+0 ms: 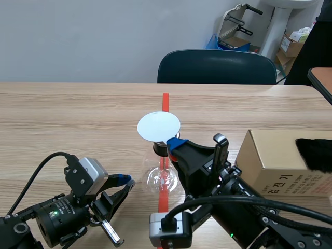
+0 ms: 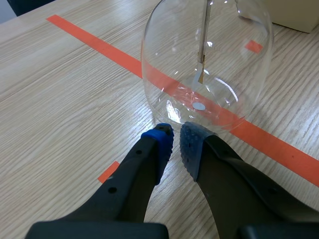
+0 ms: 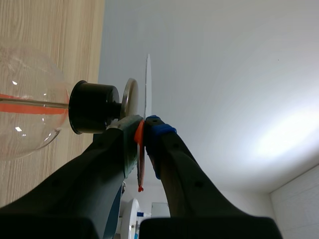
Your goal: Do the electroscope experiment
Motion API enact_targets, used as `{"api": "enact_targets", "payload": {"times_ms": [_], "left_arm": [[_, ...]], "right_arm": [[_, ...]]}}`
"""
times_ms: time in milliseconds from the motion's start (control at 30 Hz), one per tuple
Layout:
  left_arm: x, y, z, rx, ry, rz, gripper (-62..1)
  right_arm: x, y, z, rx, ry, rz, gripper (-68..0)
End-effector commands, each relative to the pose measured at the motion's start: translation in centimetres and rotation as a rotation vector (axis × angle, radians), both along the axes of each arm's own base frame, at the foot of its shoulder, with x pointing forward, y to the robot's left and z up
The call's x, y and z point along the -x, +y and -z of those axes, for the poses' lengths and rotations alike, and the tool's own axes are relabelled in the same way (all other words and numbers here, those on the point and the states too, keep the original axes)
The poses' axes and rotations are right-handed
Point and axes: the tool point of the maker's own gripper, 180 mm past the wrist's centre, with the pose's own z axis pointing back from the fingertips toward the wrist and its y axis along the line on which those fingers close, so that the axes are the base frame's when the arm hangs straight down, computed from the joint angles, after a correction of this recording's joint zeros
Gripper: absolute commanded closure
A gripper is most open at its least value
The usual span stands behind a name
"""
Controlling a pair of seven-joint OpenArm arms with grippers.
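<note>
The right gripper point(image 3: 144, 122) is clamped shut: its pads pinch an orange-red strip point(image 3: 140, 164), and the thin white disc point(image 3: 148, 82) stands edge-on straight out of the fingertips at 12 o'clock. At about 10 o'clock from those tips is the electroscope's metal plate point(image 3: 130, 97). It faces the disc closely, with a thin gap showing between them. Next outward is the black stopper point(image 3: 93, 107), and beyond that the glass flask point(image 3: 27, 112), standing on the wooden table point(image 1: 67, 114).

The left gripper point(image 2: 175, 137) lies low on the table. Its two blue pads are drawn almost together, with only a slim gap and nothing between them. The tips point at 12 o'clock toward the foot of the flask and sit just beside the glass; I cannot tell whether they touch it. Inside the flask a rod point(image 2: 204, 30) hangs down and ends in a small foil leaf point(image 2: 200, 75). An orange-red tape line point(image 2: 99, 45) runs under the flask.

In the scene view the electroscope stands at mid-table, with the left arm at its 8 o'clock and the right arm at its 5 o'clock. A cardboard box point(image 1: 270, 161) sits at the flask's 3 o'clock. A black furry piece point(image 1: 315, 154) lies on the box's far right part. A dark chair point(image 1: 217, 66) stands behind the table at 12 o'clock.
</note>
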Motion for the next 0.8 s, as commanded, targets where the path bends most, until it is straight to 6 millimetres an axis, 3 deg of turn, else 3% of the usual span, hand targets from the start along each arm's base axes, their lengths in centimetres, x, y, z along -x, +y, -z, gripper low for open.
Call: {"api": "enact_targets", "payload": {"times_ms": [0, 333, 767], "left_arm": [[-0.3, -0.5, -0.9, 0.032, -0.025, 0.001, -8.7], [-0.3, -0.5, -0.9, 0.032, -0.025, 0.001, -8.7], [-0.3, -0.5, -0.9, 0.032, -0.025, 0.001, -8.7]], "right_arm": [[-0.2, -0.2, -0.4, -0.002, -0.019, 0.003, -1.0], [-1.2, -1.5, -0.6, -0.008, -0.024, 0.093, -1.0], [-4.4, -7.9, -1.1, -0.034, -0.044, 0.494, -1.0]]}}
